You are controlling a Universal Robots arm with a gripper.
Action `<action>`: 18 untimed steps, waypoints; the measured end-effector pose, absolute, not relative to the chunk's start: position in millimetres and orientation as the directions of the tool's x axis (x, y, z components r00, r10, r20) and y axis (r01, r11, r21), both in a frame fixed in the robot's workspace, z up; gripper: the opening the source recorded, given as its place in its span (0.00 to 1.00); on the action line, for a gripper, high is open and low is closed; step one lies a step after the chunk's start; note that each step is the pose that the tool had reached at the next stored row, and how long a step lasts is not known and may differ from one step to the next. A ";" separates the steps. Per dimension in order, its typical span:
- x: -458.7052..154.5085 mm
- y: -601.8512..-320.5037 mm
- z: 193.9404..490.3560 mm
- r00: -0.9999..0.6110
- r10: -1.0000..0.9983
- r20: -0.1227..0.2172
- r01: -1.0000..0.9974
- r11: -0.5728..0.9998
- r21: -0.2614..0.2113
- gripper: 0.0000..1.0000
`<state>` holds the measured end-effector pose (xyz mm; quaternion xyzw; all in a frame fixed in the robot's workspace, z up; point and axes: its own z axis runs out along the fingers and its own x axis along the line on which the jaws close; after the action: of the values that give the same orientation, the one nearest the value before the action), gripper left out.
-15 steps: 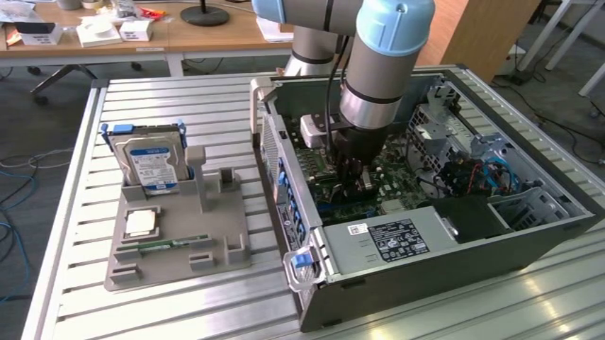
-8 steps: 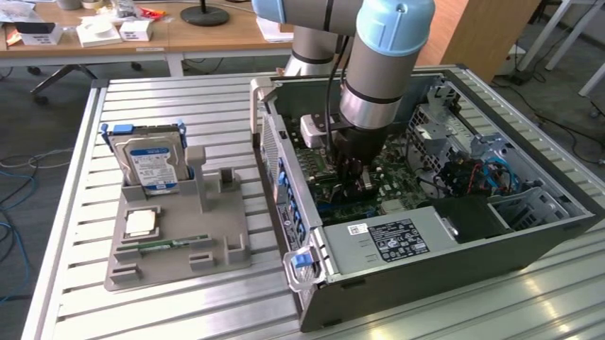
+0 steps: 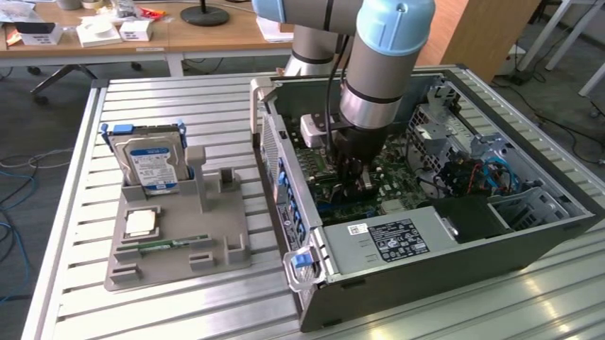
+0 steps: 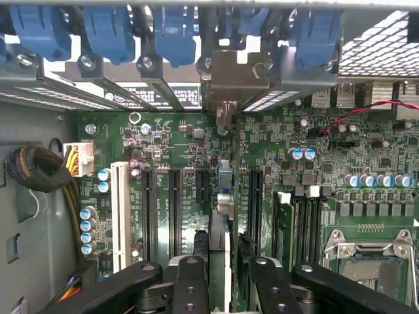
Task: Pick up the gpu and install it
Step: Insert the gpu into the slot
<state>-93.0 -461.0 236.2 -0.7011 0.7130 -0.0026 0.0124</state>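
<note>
The gpu (image 4: 221, 222) shows edge-on in the wrist view as a thin card between my fingers (image 4: 190, 284). Its silver bracket (image 4: 226, 82) is up against the case's rear slot openings. My gripper (image 4: 222, 278) is shut on the card's edge. The card stands upright over the green motherboard (image 4: 163, 140), in line with the black expansion slots (image 4: 173, 209). I cannot tell whether it sits in a slot. In the exterior view my gripper (image 3: 353, 173) reaches down into the open computer case (image 3: 426, 258), just above the motherboard.
At the exterior view's left a grey holder (image 3: 175, 244) carries a hard drive with a blue label (image 3: 151, 164), a square chip (image 3: 142, 223) and a green memory stick (image 3: 172, 246). The case holds a power supply (image 3: 397, 237), blue cables (image 3: 482, 173) and blue slot clips (image 4: 108, 29).
</note>
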 end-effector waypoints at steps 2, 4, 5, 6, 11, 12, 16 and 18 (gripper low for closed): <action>-93.1 -461.1 239.2 -0.017 -1.000 -0.013 -1.000 0.017 -0.020 0.28; -93.1 -461.0 240.9 -0.017 -1.000 -0.014 -1.000 0.017 -0.021 0.28; -93.0 -461.0 241.2 -0.017 -1.000 -0.014 -1.000 0.017 -0.021 0.28; -93.0 -461.0 241.2 -0.017 -1.000 -0.014 -1.000 0.017 -0.021 0.28; -93.0 -461.0 241.3 -0.017 -1.000 -0.014 -1.000 0.017 -0.021 0.28; -93.0 -461.0 241.3 -0.017 -1.000 -0.014 -1.000 0.017 -0.021 0.28; -93.0 -460.9 241.3 -0.017 -1.000 -0.014 -1.000 0.017 -0.021 0.27; -93.0 -461.0 241.3 -0.017 -1.000 -0.014 -1.000 0.017 -0.021 0.26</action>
<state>-93.0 -461.0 241.3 -0.7011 0.7130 -0.0026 0.0123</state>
